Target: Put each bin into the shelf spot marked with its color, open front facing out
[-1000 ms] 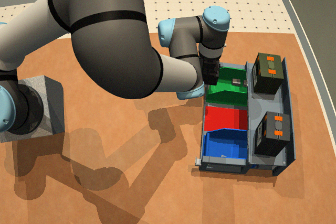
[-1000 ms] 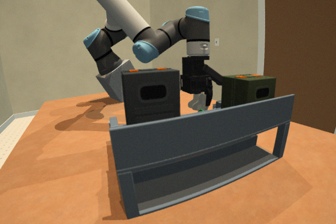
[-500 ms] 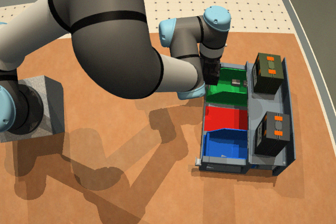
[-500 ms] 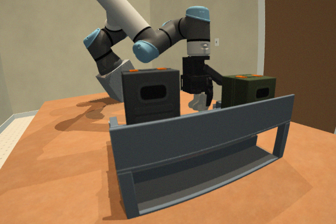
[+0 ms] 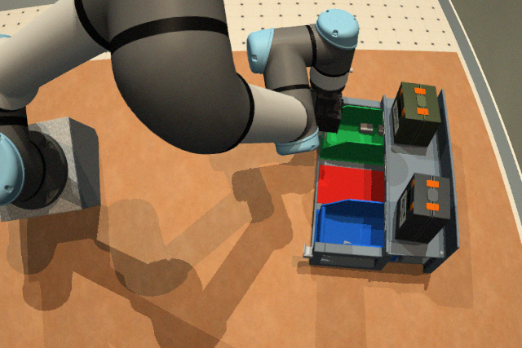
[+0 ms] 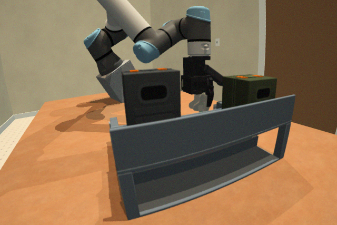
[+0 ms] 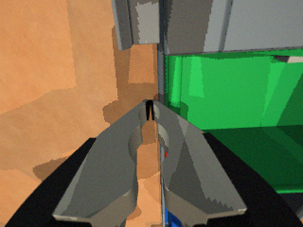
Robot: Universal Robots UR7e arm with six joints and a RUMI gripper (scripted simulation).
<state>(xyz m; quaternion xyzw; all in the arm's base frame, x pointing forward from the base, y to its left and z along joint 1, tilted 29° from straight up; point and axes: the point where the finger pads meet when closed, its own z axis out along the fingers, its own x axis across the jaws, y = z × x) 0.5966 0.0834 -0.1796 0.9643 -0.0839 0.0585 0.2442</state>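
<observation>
Pinched fully together with nothing between its tips, the gripper (image 7: 150, 110) points down at the front edge of the shelf (image 5: 415, 160), just left of the green bin (image 5: 358, 135) in the top view. From the wrist view the two grey fingers meet at a point in the middle of the frame, over a thin grey upright edge, with the bin's bright green wall filling the right side and the orange table (image 7: 43, 71) the left.

From above, the green bin sits in the uppermost of three slots, right of centre in the frame, its back under the shelf's upper board. Two small grey parts (image 5: 365, 127) lie in it. Below it is a red mark (image 5: 350, 184) with no bin on it, and below that the blue bin (image 5: 350, 224) in the lowest slot.

On the upper board stand two cases with orange latches: an olive one (image 5: 417, 112) toward the upper right and a dark grey one (image 5: 426, 204) lower down.

In the exterior view the shelf's grey back panel (image 6: 201, 129) fills the middle of the frame, and the gripper's pale tips show just above it, between the two cases. The arm (image 6: 119, 10) reaches in from the upper left, and its grey pedestal (image 5: 63, 167) stands at the left edge of the top view.
</observation>
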